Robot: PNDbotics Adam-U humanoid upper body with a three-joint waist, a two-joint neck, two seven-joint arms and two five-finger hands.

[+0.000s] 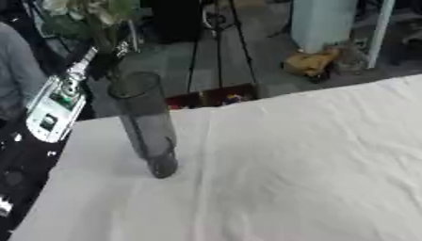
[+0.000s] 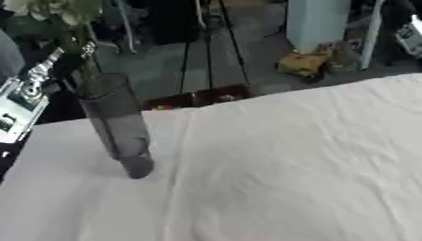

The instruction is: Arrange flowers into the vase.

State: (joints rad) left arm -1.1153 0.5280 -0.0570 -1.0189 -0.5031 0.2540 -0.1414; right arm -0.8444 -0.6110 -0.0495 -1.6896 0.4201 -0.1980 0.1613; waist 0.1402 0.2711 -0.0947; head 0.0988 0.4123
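Vase: tall, dark, smoky translucent glass cylinder, standing on the left part of the table, appearing tilted with its mouth toward the far left and its thick base nearer.
Flowers: pale cream and green blooms with leaves, high at the far left above the vase mouth; thin dark stems running down into the glass, visible through its wall.
Table: covered with a wrinkled white cloth, filling the near and right part of the scene; a long crease running from near the vase toward the near edge.
Left hand: seen at the left edge of both views, holding the flower stems above the vase.
Right hand: partly seen at the top right edge of the right eye view; fingers and hold cannot be told.
Left edge: white and green wrist of the left hand with a small screen, reaching in from the left to the flower stems above the vase.
Far floor: grey floor with dark tripod legs, a pale blue-green upright container, and a crumpled yellow-brown bundle at its foot.
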